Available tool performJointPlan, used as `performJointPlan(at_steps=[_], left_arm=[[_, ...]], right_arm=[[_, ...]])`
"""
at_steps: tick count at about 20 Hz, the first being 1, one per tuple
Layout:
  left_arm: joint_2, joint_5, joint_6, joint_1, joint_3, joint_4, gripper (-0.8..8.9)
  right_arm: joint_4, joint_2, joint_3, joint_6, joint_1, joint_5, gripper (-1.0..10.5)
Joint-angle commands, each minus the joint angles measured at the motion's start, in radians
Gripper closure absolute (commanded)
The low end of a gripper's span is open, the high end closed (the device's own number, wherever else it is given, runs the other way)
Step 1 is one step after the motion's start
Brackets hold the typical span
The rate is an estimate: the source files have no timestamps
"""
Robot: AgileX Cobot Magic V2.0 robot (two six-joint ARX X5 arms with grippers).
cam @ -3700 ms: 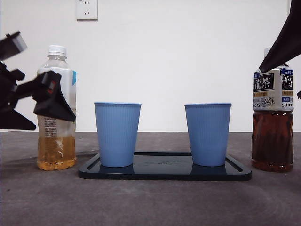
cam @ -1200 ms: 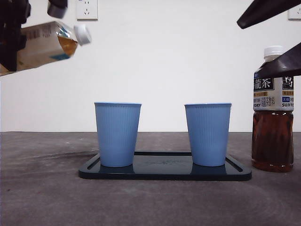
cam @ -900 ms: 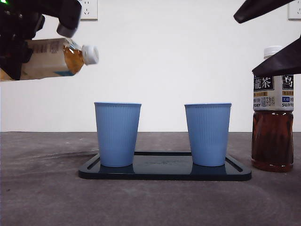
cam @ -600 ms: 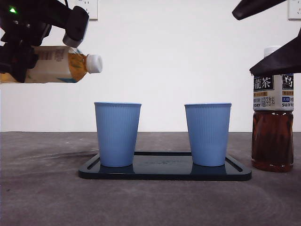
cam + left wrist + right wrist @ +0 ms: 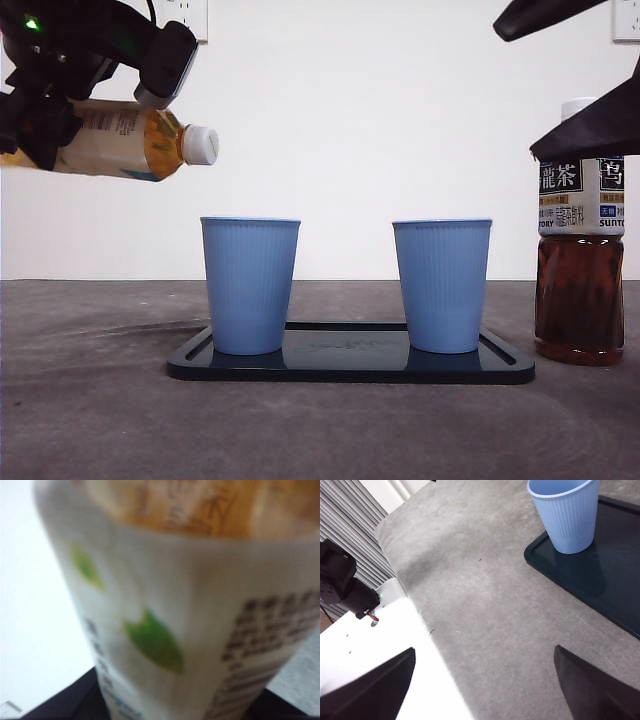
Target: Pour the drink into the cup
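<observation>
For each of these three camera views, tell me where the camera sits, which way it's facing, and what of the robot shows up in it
Front view: low, at table height, facing the wall; left gripper tilts the light tea bottle above the tray; right arm's black tips top right.
Left wrist view: pressed against the same bottle; jaws barely show.
Right wrist view: high, looking down at the table; right gripper jaws wide apart.
Shared: front and right wrist views both show the tray and a blue cup.
</observation>
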Motion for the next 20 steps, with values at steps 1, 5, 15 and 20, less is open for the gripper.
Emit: performJointPlan(at_steps=[1,5,15,20], left_arm=[[0.012,-0.037,0.039,-0.010,0.035,0.047,6.38],[0.012,-0.041,0.048,-0.012,0.035,0.057,6.40],[0.012,-0.041,0.048,-0.015,0.035,0.057,6.40],[0.012,-0.041,0.043,-0.015,0.035,0.062,6.40]], right_arm=[[0.009,0.005,0.016,-0.016,0.010,-0.003,5.2],[0.009,0.005,0.016,-0.016,0.019,-0.003,5.2],[0.009,0.005,0.016,-0.016,0.033,0.005,5.2],[0.009,0.005,0.016,-0.016,0.033,0.005,5.2]])
